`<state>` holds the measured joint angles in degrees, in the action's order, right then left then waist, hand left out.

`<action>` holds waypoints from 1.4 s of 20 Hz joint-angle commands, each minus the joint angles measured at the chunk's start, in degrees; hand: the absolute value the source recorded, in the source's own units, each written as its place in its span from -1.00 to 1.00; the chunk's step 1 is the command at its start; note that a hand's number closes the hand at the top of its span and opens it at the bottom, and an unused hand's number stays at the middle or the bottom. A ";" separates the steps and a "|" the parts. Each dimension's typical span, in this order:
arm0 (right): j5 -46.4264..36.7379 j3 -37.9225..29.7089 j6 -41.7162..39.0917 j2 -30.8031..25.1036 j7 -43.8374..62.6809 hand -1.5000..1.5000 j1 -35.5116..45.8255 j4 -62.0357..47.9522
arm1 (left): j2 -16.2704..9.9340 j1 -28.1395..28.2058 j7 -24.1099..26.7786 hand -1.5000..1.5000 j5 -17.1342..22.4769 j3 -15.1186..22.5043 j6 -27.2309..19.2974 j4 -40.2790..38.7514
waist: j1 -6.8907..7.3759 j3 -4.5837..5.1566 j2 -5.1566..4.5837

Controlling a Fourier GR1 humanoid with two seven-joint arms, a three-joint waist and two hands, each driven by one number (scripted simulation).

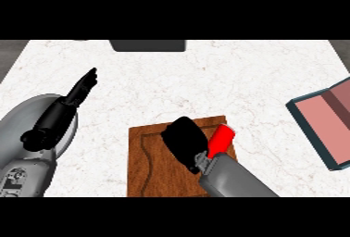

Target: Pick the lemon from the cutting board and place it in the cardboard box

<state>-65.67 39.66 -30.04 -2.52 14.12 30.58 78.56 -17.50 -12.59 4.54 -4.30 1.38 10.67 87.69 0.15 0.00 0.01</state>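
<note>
The right hand (183,141) is down over the wooden cutting board (147,162), its black back turned up toward us, hiding whatever sits beneath it. I can't tell whether its fingers are apart or curled, and the lemon itself is not to be seen from here. A red patch (222,139) shows just beside that hand, on the board's right edge. Off at the right edge of the white marble desk (205,83) lies the box (328,122), pinkish inside with a dark teal rim, well apart from the board. The left hand (78,92) rests at the left, fingers straight, pointing away. A dark object (148,45) sits at the far edge.
</note>
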 commanded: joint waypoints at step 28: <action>-3.90 -35.24 17.67 -5.68 19.01 1.00 17.14 3.32 | 1.76 0.83 0.01 0.00 -1.62 -2.10 0.61 -0.17 | -0.65 0.03 0.47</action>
<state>-68.45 7.90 -10.69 -6.81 27.01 44.32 76.48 -15.76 -12.75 4.74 -6.21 -0.12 11.37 87.09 -0.26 0.02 0.19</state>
